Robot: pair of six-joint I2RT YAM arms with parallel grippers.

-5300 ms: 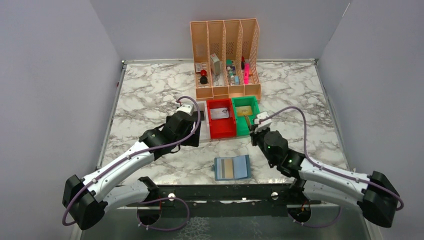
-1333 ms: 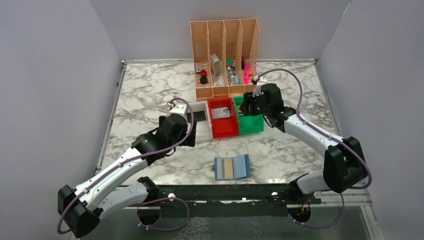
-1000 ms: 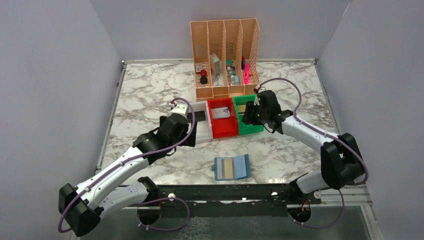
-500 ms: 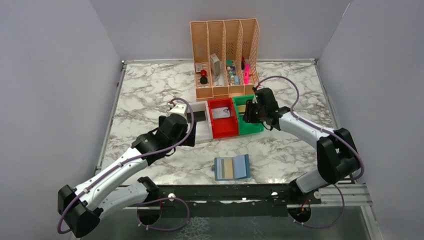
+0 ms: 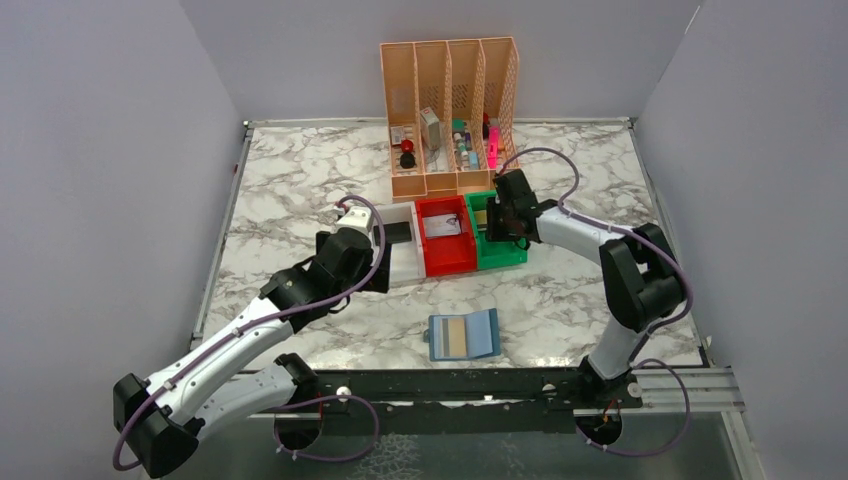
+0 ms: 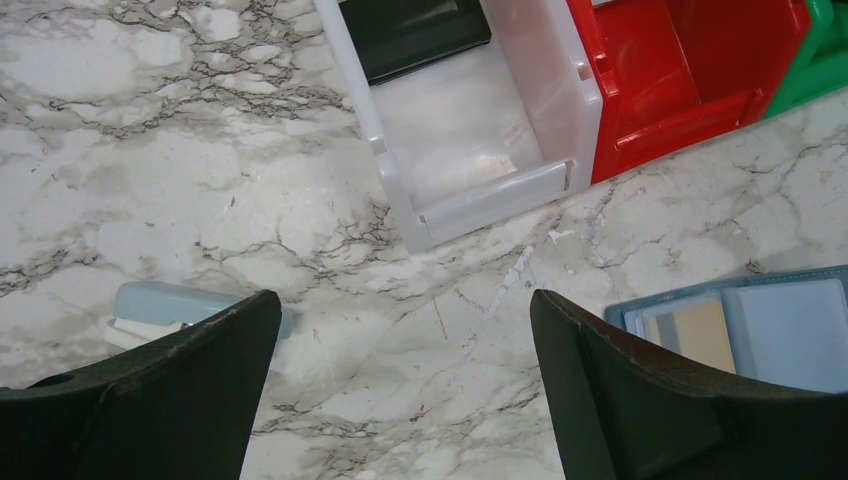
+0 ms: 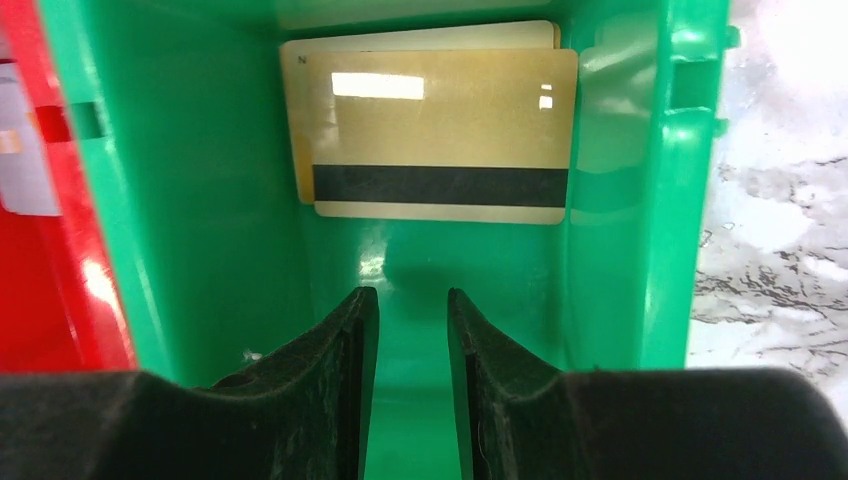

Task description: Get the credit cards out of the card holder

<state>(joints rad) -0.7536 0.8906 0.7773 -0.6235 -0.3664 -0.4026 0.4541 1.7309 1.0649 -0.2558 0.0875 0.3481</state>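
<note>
Two cards are lying at the far end of the green bin [image 7: 200, 150]: a gold card [image 7: 440, 135] with a black stripe is resting on top of a paler card [image 7: 420, 38], of which only the far edge is showing. The right gripper [image 7: 412, 300] is reaching into this bin on the near side of the cards and is not touching them. Its fingers are standing a narrow gap apart, with nothing between them. The card holder [image 5: 465, 335] is lying open on the tabletop [image 5: 300, 180] close to the near edge, well apart from the bins, and a tan card [image 5: 455, 337] is showing in its left half. The left gripper [image 6: 405, 310] is hovering over the tabletop just near of the white bin [image 6: 480, 140], with its fingers spread wide and holding nothing. A flat black thing [image 6: 415, 35] is lying at the far end of that bin. The red bin [image 6: 680, 100] is standing between the white and the green one. A small pale blue object [image 6: 165, 305] is lying on the tabletop beside one left finger. The peach file organizer [image 5: 450, 100] is standing just behind the bins.
</note>
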